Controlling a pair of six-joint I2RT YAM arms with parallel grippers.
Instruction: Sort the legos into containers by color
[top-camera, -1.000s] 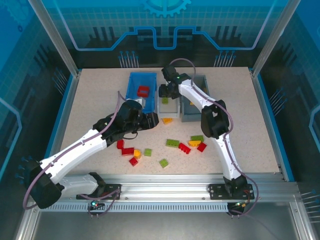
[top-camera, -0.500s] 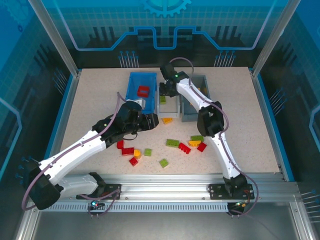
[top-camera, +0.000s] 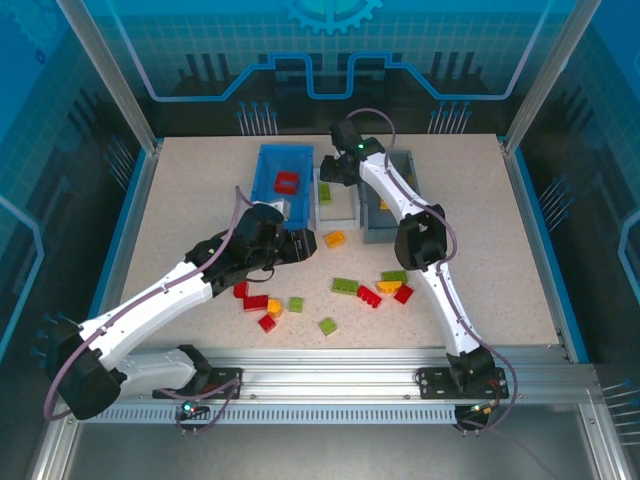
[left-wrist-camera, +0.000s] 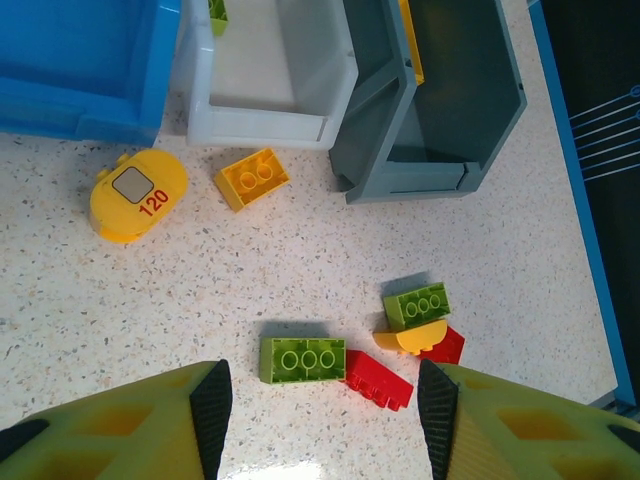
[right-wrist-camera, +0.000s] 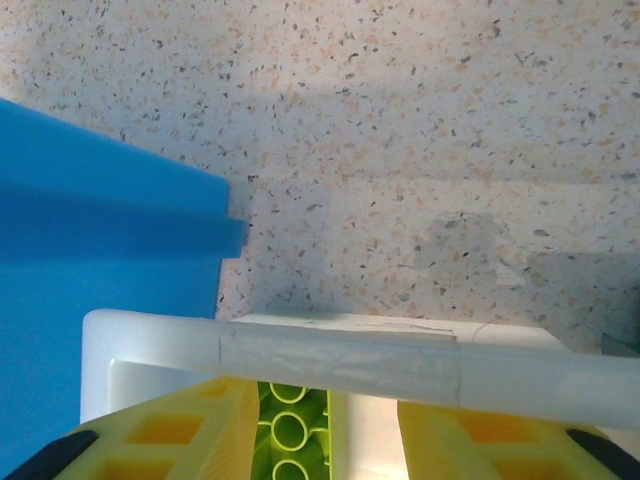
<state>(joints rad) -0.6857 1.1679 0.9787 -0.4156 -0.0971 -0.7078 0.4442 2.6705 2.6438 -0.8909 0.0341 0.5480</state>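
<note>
Loose legos lie on the table: a green brick (left-wrist-camera: 302, 359) against a red one (left-wrist-camera: 378, 379), and a green (left-wrist-camera: 416, 305), yellow (left-wrist-camera: 412, 338) and red (left-wrist-camera: 447, 345) cluster. A yellow brick (left-wrist-camera: 252, 178) sits before the white bin (left-wrist-camera: 270, 125). My left gripper (left-wrist-camera: 325, 410) (top-camera: 303, 243) hangs open above the green and red pair, holding nothing. My right gripper (right-wrist-camera: 330, 405) (top-camera: 328, 173) reaches into the white bin (right-wrist-camera: 350, 358), jaws apart; a green brick (right-wrist-camera: 290, 430) lies beside its left finger. The blue bin (top-camera: 285, 160) holds a red brick (top-camera: 287, 182). The grey bin (top-camera: 392, 232) stands right of the white one.
More red, yellow and green bricks (top-camera: 267, 306) are scattered at the table's near left, with a green one (top-camera: 327, 326) nearer the front. A yellow round tag marked 120 (left-wrist-camera: 137, 193) lies before the blue bin (left-wrist-camera: 80, 95). A yellow piece (left-wrist-camera: 410, 40) rests in the grey bin (left-wrist-camera: 425, 180).
My right wrist has shifted slightly toward the back end of the white bin. The left arm has barely moved.
</note>
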